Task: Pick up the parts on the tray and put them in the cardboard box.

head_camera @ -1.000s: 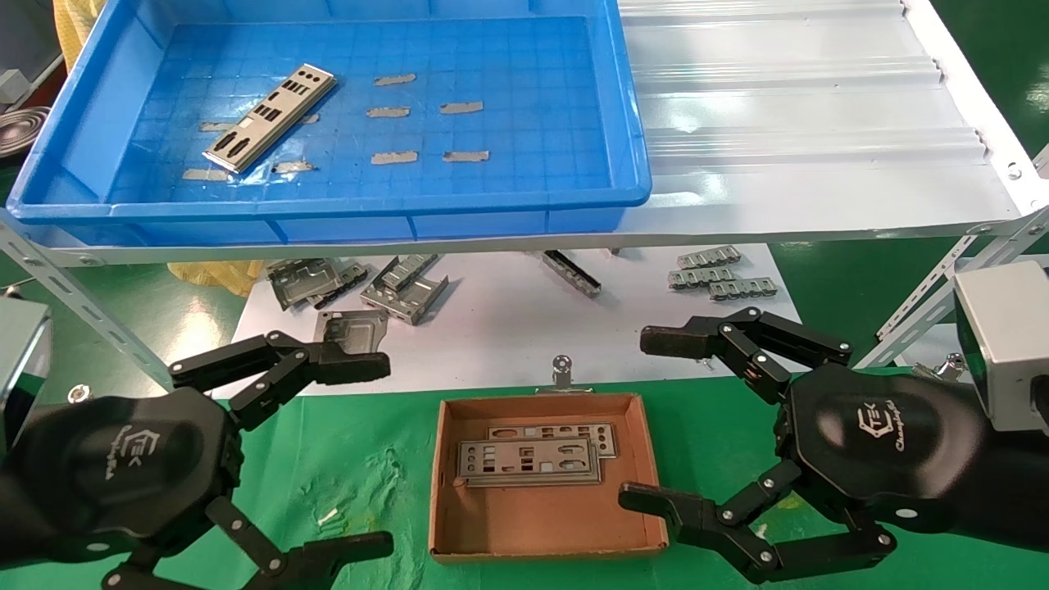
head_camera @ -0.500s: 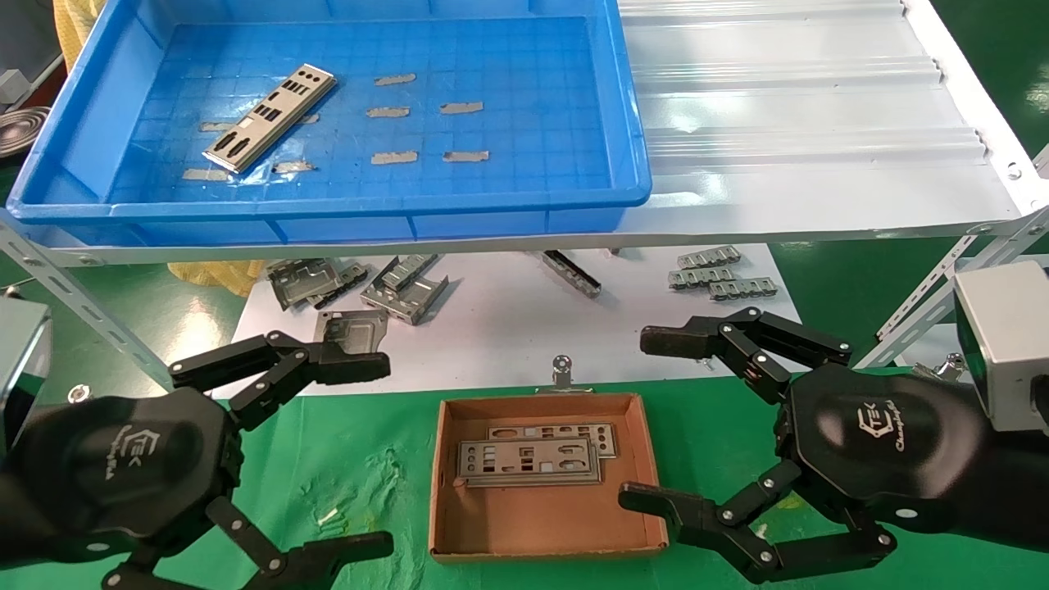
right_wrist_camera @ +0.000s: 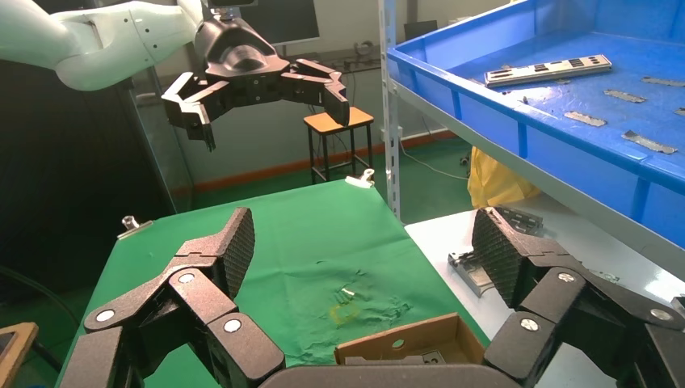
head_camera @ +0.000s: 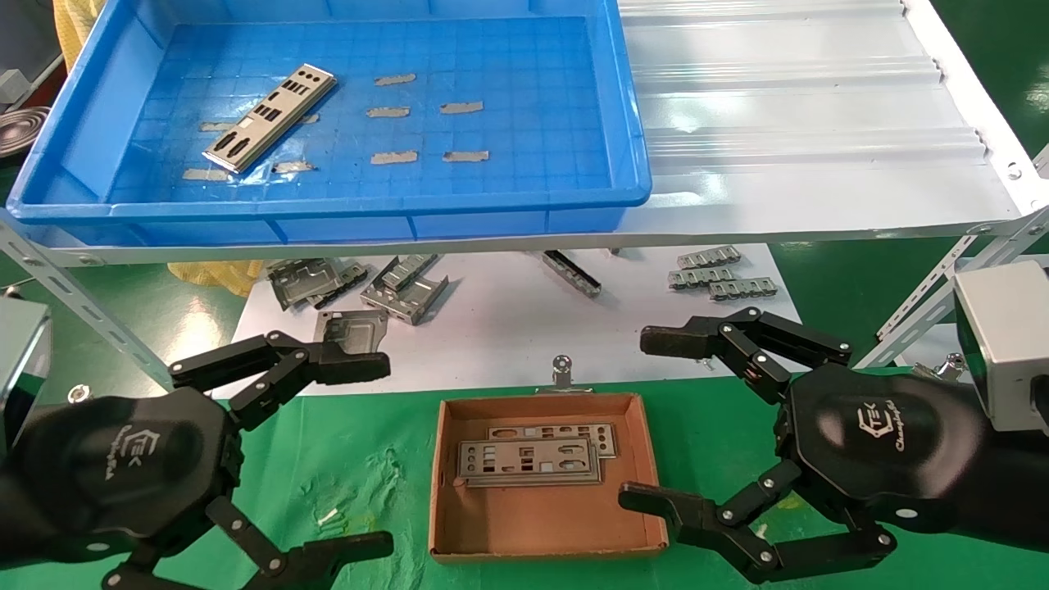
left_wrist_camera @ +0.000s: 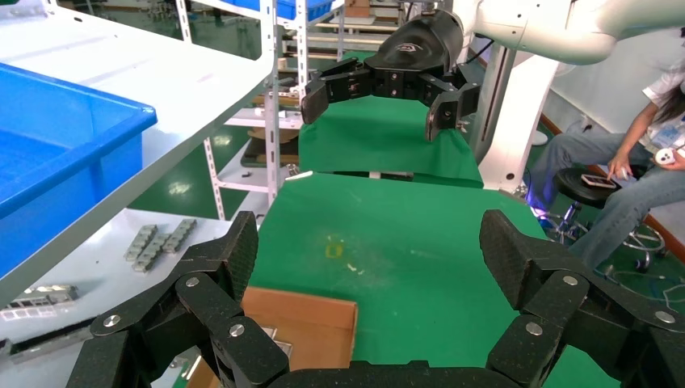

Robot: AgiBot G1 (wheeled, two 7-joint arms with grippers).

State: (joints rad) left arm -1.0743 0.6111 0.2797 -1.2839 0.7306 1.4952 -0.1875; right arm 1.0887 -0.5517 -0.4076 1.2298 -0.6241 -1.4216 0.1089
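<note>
One thin, shiny metal part [head_camera: 270,117] with little punched holes lies slanted on the bumpy grid floor of the blue plastic tray [head_camera: 524,215], among grey tape scraps [head_camera: 426,131]. Three more flat parts [head_camera: 537,459] lie stacked in the brown cardboard box [head_camera: 541,524] on the green cloth [head_camera: 352,459]. The left gripper [head_camera: 361,455] and the right gripper [head_camera: 647,418] hang on either side of the box — both spread wide, holding nothing. Each black shell has white writing, too small to read.
</note>
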